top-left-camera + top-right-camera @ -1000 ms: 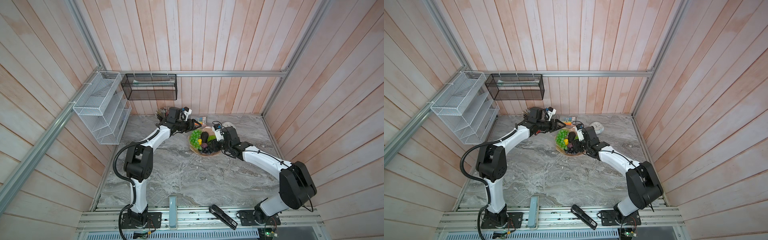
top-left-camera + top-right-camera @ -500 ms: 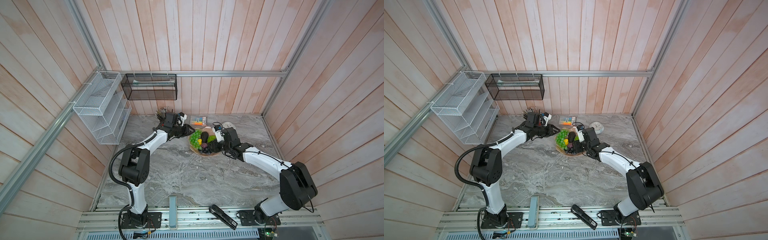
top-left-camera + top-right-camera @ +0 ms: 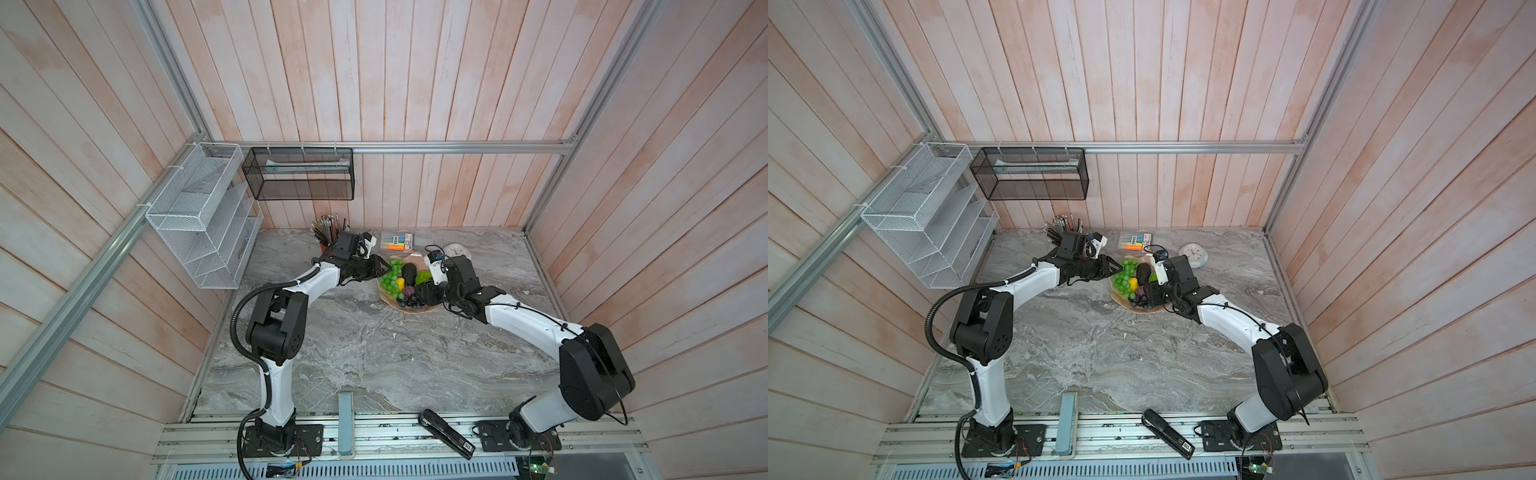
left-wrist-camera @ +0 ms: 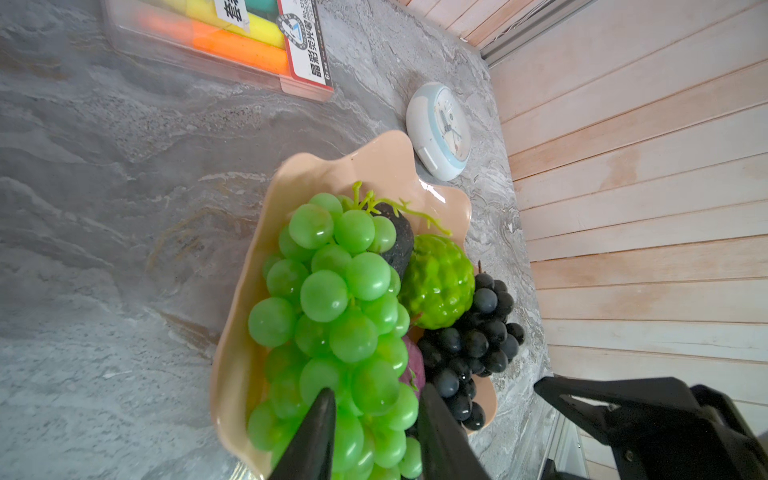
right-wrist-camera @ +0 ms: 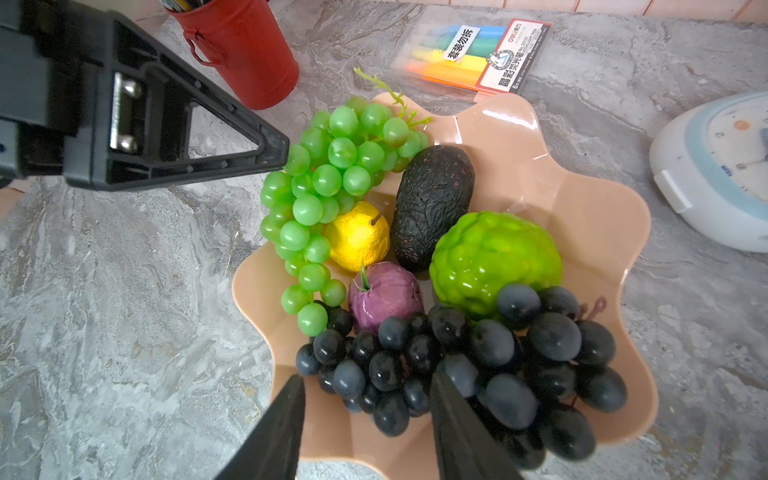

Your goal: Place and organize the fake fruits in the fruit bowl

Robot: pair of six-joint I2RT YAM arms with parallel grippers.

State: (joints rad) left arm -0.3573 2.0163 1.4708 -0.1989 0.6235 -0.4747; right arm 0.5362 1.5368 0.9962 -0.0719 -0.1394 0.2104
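Note:
The peach fruit bowl [image 5: 582,216] [image 3: 390,300] holds all the fake fruits I see. These are a green grape bunch [image 5: 328,183] [image 4: 332,299], black grape bunch [image 5: 478,365], avocado [image 5: 432,203], bumpy lime-green ball [image 5: 494,257], yellow ball [image 5: 357,237] and purple ball [image 5: 384,295]. My left gripper [image 4: 378,388] [image 3: 380,266] reaches in from the bowl's left and is shut on the green grape bunch, which hangs over the rim. My right gripper [image 5: 368,376] [image 3: 424,292] hovers open over the black grapes at the bowl's right, one finger clear of them.
A red pencil cup [image 5: 245,54] stands just behind the left gripper. A highlighter pack [image 5: 469,54] lies behind the bowl and a white clock [image 5: 715,166] to its back right. A black stapler [image 3: 446,432] rests on the front rail. Wire racks [image 3: 199,220] hang on the left wall.
My left gripper has come down from beside the pencil cup to the bowl's left rim and closed onto the green grapes. The right arm has not moved.

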